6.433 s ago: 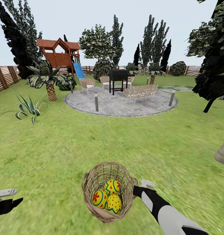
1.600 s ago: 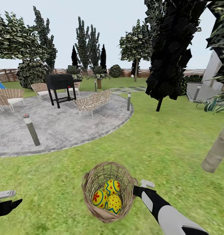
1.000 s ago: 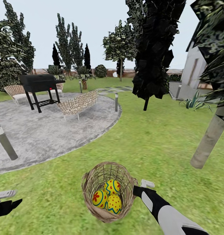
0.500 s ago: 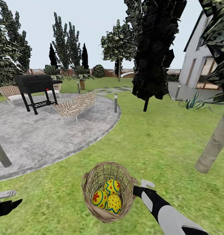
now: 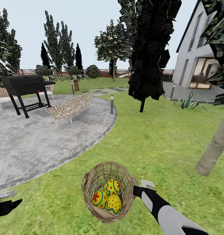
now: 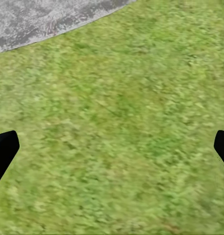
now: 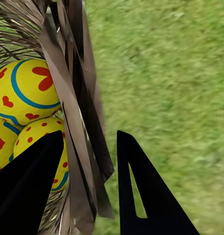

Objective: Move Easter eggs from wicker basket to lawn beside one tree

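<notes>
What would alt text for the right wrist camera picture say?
The robot's right hand grips the wall of a wicker basket, one finger inside and one outside. Yellow painted eggs lie inside; green grass lies beyond.

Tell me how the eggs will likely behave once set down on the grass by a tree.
The three Easter eggs look smooth, rounded and glossy, so they may slip between the fingers and roll on release. The lawn looks short and fairly level, which should probably check rolling. Piled touching in the wicker basket, lifting one may shift the others.

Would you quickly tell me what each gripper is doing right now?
Left gripper: open, empty, over the lawn.
Right gripper: shut on the basket wall, one finger inside by the eggs, one outside.
</notes>
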Robot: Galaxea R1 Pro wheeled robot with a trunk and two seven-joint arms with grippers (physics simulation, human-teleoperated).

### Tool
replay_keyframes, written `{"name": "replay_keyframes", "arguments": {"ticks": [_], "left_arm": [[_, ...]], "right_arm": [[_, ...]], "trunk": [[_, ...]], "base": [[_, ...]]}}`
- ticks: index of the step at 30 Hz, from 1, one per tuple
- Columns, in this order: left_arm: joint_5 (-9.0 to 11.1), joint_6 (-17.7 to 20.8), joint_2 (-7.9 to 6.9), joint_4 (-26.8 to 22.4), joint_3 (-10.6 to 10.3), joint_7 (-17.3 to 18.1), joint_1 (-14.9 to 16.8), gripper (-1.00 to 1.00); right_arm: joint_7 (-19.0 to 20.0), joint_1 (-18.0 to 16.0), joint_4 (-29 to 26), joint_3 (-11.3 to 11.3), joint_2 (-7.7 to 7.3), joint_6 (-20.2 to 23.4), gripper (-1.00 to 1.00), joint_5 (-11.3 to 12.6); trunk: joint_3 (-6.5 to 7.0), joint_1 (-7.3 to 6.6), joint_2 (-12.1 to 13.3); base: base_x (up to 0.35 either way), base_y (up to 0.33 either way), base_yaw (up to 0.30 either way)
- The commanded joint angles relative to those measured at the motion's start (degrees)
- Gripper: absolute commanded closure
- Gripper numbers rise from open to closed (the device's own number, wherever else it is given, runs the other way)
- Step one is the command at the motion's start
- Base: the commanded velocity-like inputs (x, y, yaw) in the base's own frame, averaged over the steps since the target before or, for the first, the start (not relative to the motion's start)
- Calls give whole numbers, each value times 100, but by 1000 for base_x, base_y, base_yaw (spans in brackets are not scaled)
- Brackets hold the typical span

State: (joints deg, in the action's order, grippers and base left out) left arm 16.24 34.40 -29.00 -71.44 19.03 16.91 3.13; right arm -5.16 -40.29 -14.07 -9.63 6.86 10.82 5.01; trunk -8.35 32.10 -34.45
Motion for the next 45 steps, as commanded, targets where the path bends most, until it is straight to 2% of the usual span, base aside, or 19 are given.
{"name": "replay_keyframes", "arguments": {"ticks": [1, 26, 37, 45], "left_arm": [[28, 41, 0, -7, 10, 14, 3, -100], [28, 32, 2, -1, 7, 14, 3, -100], [28, 32, 0, -1, 7, 14, 3, -100], [28, 32, 0, -1, 7, 14, 3, -100]], "right_arm": [[-20, -5, -16, -30, 4, 25, 100, 80], [-20, -5, -16, -31, 3, 25, 100, 80], [-20, -5, -16, -22, 9, 25, 100, 80], [-20, -5, -16, -29, 4, 25, 100, 80]], "trunk": [[-9, 5, -9], [32, 5, -9], [33, 5, -9], [44, 5, -9]], "base": [[318, 130, -254], [318, 130, -267], [318, 130, -42], [310, 143, -229]]}}
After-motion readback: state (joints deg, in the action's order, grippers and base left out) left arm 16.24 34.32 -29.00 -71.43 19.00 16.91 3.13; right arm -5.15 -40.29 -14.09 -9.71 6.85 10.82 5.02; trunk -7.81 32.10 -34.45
